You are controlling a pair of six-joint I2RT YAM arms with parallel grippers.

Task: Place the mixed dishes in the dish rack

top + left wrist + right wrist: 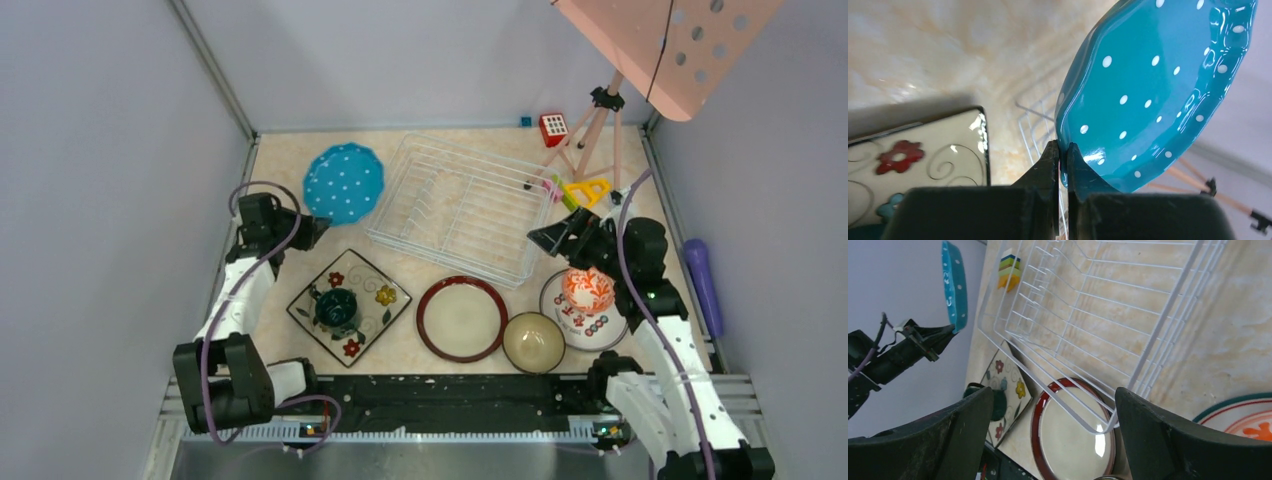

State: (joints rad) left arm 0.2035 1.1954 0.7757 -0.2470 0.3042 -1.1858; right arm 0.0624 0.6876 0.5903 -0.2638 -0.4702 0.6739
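Note:
My left gripper (318,228) (1062,150) is shut on the rim of the blue polka-dot plate (343,183) (1158,85), which stands tilted up on edge (954,285) left of the dish rack (465,205) (1108,305). My right gripper (545,238) (1054,392) is open at the rack's near right corner, holding nothing. In front lie the square floral plate (380,295) with the teal mug (335,308) on it, the brown-rimmed cream plate (462,318) (1073,435), the tan bowl (533,342), and the red-white bowl (588,290) on the white red-marked plate (575,322).
A pink perforated stand (665,50) on a tripod (590,130) rises at the back right. Toy blocks (553,128) and a yellow piece (587,190) lie near its legs. A purple cylinder (703,285) lies along the right wall.

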